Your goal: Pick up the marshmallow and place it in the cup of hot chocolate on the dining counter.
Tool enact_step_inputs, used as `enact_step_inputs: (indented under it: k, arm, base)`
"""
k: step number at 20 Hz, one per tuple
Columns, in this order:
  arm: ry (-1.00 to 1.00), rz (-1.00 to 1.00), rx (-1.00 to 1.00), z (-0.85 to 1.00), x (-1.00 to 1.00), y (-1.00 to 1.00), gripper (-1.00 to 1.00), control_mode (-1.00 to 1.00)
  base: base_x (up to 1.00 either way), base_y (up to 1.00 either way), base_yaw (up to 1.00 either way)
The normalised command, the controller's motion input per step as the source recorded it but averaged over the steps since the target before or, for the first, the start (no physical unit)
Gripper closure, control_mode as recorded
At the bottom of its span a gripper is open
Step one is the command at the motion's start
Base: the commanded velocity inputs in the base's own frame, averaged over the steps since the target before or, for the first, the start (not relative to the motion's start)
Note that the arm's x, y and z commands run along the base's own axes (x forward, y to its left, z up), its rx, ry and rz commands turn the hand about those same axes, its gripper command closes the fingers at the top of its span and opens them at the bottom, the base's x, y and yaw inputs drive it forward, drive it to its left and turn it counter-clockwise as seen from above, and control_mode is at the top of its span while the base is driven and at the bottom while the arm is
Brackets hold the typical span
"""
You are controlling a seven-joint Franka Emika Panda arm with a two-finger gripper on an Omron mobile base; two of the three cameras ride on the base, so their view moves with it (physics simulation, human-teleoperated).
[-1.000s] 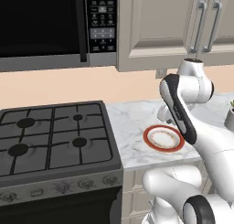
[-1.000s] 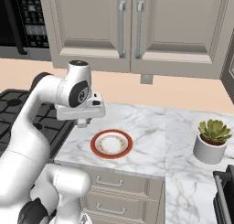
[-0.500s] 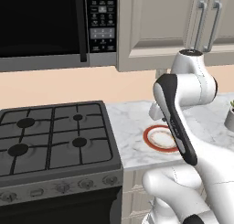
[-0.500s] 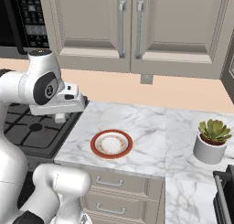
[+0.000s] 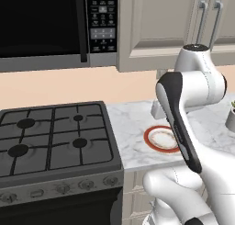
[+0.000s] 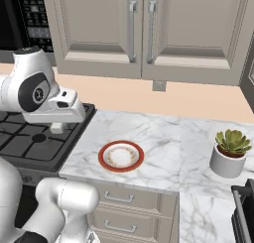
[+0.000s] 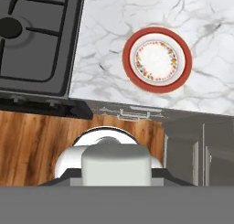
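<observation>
Marble desk [image 6: 163, 138] beside the stove [image 5: 50, 137] carries a red-rimmed plate [image 6: 121, 155] and a potted succulent [image 6: 229, 152]. The end effector is gripping a small pale block.

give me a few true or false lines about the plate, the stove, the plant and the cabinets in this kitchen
1. The round red-rimmed plate lies on the white-grey veined marble worktop. True.
2. A white block sits on that plate. False: it holds nothing, as the hand view shows.
3. The black gas stove stands to the left of the plate in the left base view. True.
4. The small green succulent in a grey pot stands on the stove. False: it stands on the marble worktop, to the right of the plate.
5. The beige upper cabinet doors hang open. False: both are closed.
</observation>
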Motion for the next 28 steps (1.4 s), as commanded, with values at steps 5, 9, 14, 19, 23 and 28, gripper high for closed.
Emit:
enact_step_inputs:
  k: [5, 9, 14, 19, 23, 28]
  arm:
    - [0.0, 0.0, 0.0, -0.01, -0.05, 0.0, 1.0, -1.0]
    - [0.01, 0.0, 0.0, 0.0, -0.02, 0.0, 1.0, 1.0]
    - [0.0, 0.0, 0.0, 0.0, 0.0, 0.0, 1.0, 1.0]
    - [0.0, 0.0, 0.0, 0.0, 0.0, 0.0, 1.0, 1.0]
    - [0.0, 0.0, 0.0, 0.0, 0.0, 0.0, 1.0, 1.0]
    - [0.0, 0.0, 0.0, 0.0, 0.0, 0.0, 1.0, 1.0]
  base:
    - [0.0, 0.0, 0.0]
    - [-0.45, 0.0, 0.01]
    - [-0.99, 0.15, 0.08]
    - [-1.0, 0.49, 0.02]
    - [-1.0, 0.75, -0.02]
    - [-1.0, 0.63, -0.05]
